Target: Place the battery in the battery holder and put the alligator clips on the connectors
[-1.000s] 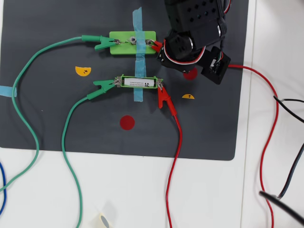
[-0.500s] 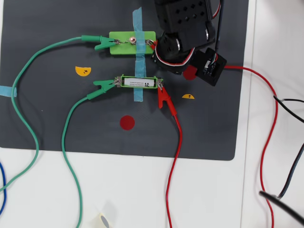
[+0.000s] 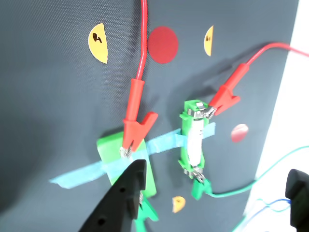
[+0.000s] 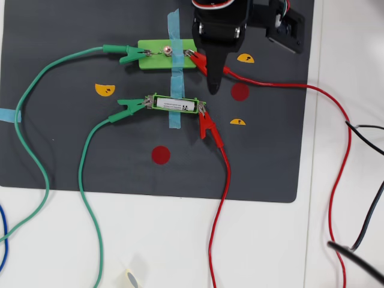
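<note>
**All four clips on, gripper spread above the block**

The white worktop [image 4: 180, 240] carries a dark mat [image 4: 60, 138]. Over its upper edge in the overhead view hangs the arm, its gripper [image 3: 212, 198] spread wide and empty, one black finger [image 3: 120, 198] low in the wrist view just beside the light-green block [image 4: 155, 53].

The battery holder [image 4: 174, 104] lies taped to the mid-mat with the battery [image 4: 171, 104] seated inside. A green alligator clip [image 4: 130, 105] bites its left tab, a red alligator clip [image 4: 207, 125] its right. On the block, a second green clip [image 4: 123, 53] grips the left end and a second red clip [image 4: 198, 60] the right.
</note>
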You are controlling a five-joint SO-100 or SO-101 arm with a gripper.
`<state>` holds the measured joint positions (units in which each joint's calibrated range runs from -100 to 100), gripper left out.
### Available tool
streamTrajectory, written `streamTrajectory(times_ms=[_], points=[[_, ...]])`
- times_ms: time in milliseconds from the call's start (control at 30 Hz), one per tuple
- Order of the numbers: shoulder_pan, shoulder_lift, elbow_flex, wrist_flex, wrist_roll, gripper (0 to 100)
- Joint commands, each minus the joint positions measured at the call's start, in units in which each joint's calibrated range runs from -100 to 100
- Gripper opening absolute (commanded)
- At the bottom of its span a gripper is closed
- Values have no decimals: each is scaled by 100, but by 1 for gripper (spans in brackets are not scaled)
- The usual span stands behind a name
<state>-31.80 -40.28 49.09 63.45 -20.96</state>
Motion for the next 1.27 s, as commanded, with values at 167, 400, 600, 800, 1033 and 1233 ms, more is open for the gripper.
streamTrajectory(times_ms=[167,400,600,800,1033,1233], points=[[1792,-4501,2170,-84,1906,29],[2872,-5845,3863,-788,1864,29],[2882,-5879,4109,-1072,1859,29],[2872,-5879,4284,-1063,1859,29],[2882,-5879,4284,-1063,1859,25],[2882,-5879,4416,-1072,1859,1]])
